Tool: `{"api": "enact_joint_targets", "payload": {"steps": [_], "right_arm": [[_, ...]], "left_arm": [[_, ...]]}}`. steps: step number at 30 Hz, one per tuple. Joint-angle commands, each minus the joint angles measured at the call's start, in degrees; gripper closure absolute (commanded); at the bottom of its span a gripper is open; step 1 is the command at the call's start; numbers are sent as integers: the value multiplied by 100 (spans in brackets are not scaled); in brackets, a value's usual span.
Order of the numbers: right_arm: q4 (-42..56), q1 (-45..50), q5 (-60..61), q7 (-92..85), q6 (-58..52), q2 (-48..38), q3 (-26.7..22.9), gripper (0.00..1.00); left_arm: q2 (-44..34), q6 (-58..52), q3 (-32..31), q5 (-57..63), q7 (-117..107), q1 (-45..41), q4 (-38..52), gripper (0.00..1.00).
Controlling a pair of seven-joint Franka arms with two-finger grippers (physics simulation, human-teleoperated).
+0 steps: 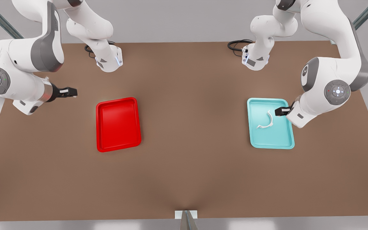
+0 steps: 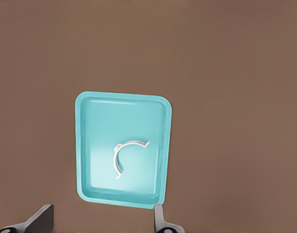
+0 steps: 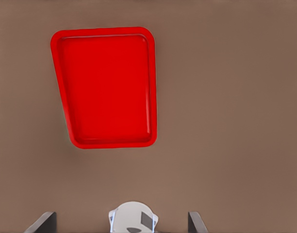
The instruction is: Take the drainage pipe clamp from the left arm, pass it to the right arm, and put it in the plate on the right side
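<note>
Left pincer (image 2: 101,221) wide open above clamp (image 2: 125,156); right pincer (image 3: 120,223) open, seemingly idle.

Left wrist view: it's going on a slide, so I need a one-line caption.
Open left pincer above the teal tray holding the drainage pipe clamp.

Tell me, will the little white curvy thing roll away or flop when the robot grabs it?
Probably not. The drainage pipe clamp lies flat in the teal tray, so rolling seems unlikely. It holds its half-ring curve unsupported, so it looks stiff, not floppy. Being thin, it may skid when the open left gripper closes.
</note>
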Motion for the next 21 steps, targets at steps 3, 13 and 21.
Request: {"api": "enact_joint_targets", "payload": {"steps": [3, 13, 21], "right_arm": [[-19, -1, 35, -34, 481, 5, 3, 0], [16, 60, 150, -17, 648, 208, 47, 0], [-116, 43, 9, 1, 753, 260, 21, 0]], "left_arm": [[133, 380, 282, 31, 119, 20, -219, 0], [573, 6006, 1101, -998, 491, 231, -4562, 0], [442, 6375, 1109, -1007, 473, 293, -5441, 0]]}}
